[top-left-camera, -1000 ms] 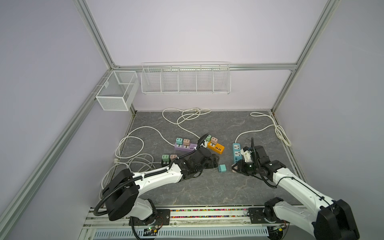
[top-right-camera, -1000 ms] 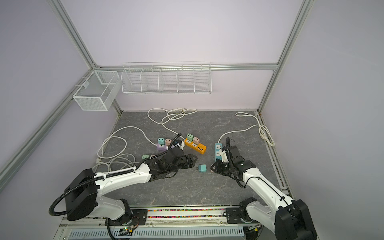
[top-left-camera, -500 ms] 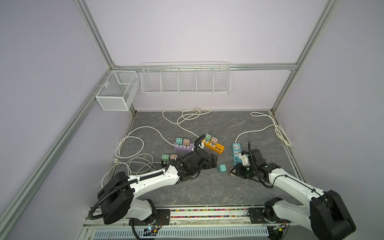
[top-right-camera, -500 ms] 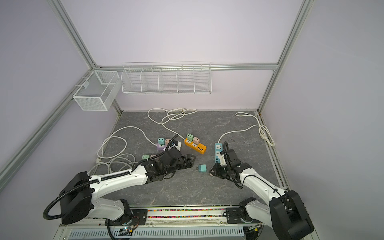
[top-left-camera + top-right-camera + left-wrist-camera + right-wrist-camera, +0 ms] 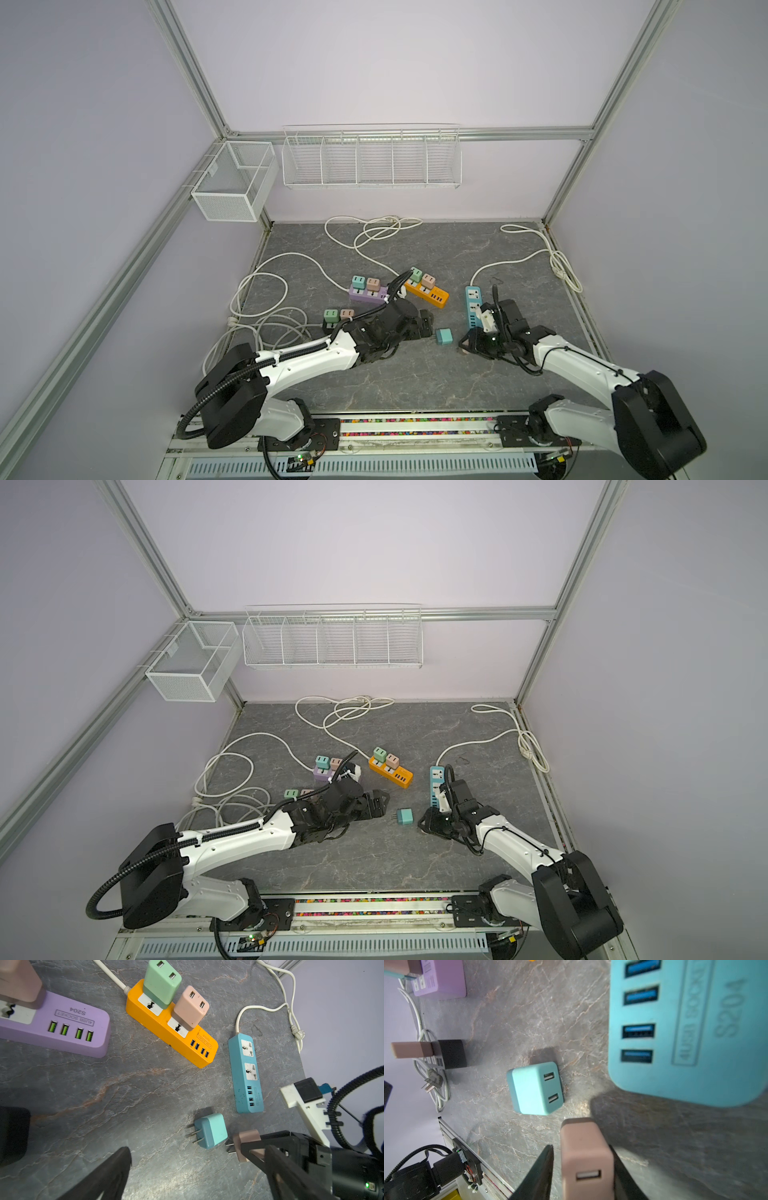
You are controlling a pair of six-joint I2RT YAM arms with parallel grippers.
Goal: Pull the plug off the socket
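Mat [image 5: 415, 374]: grey, marbled with pale and rusty veins, flat and matte.

Blue strip [image 5: 246, 1072]: long rounded plastic bar with two white socket plates, four USB slots at its near end and a white round cord from its far end.

Pink plug [image 5: 247, 1140]: dusty-pink matte block with soft corners and two flat metal prongs. It is off the socket, lying on its side on the mat just beside the blue strip's USB end.

Teal plug [image 5: 212, 1130]: same rounded cube shape, two USB slots on one face, prongs pointing away from the blue strip. It lies loose on the mat near the strip's USB end, just beside the pink plug but not touching it.

Orange strip [image 5: 170, 1028]: glossy plastic, lying at an angle near the blue strip's far end. A green block and a pink block stand upright in it.

Right gripper [image 5: 581, 1147]: black tapered fingers low over the mat, straddling the pink plug at the blue strip's USB end. The jaws are narrow. A sliver of gap shows at one finger and the other sits against the plug. The forearm lies low, nearly flat.

Left gripper [image 5: 424, 326]: jaws spread wide and holding nothing, near the teal plug on the side away from the blue strip. The arm is stretched low over the mat, wrist rolled sideways.
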